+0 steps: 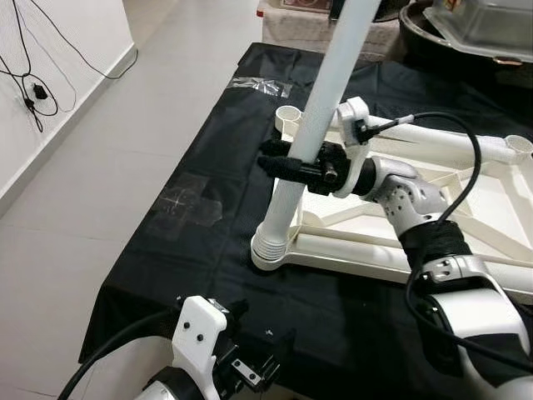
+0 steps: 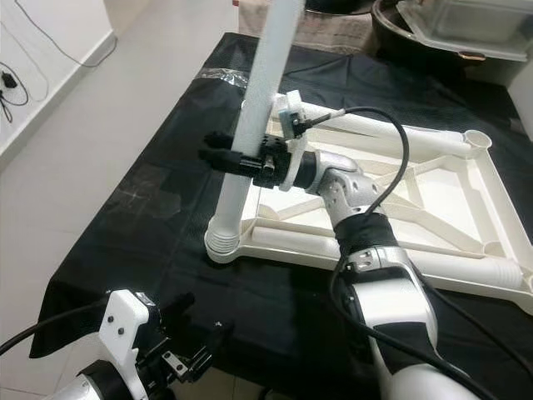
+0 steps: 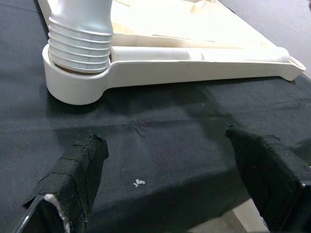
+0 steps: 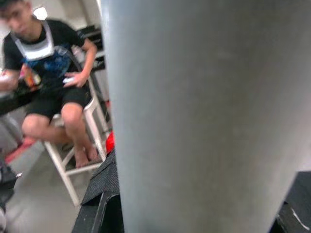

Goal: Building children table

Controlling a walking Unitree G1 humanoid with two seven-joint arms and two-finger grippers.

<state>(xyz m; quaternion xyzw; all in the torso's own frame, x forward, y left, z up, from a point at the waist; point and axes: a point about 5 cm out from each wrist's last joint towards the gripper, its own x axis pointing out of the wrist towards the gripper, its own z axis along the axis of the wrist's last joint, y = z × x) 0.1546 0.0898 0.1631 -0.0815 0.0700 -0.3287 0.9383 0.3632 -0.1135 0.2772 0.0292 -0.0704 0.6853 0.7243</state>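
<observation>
An upturned white plastic table frame [image 1: 366,254] lies on a black cloth [image 1: 208,217]. A white leg [image 1: 329,92] stands tilted in the frame's near-left corner socket [image 3: 77,82], its ribbed end [image 3: 82,39] seated there. My right gripper [image 1: 283,162] is shut on the leg about halfway up; the leg [image 4: 204,116] passes between its black fingers [image 4: 109,213]. My left gripper [image 3: 172,184] hovers open over the cloth's near edge, a short way in front of the socket, with nothing between its fingers [image 3: 77,174].
Two open corner sockets [image 1: 289,114] [image 1: 518,143] sit on the frame's far rail. A grey tub [image 1: 479,25] stands at the back right. Cables [image 1: 33,92] hang on the left wall beside bare floor. A person [image 4: 53,73] sits on a white chair beyond the table.
</observation>
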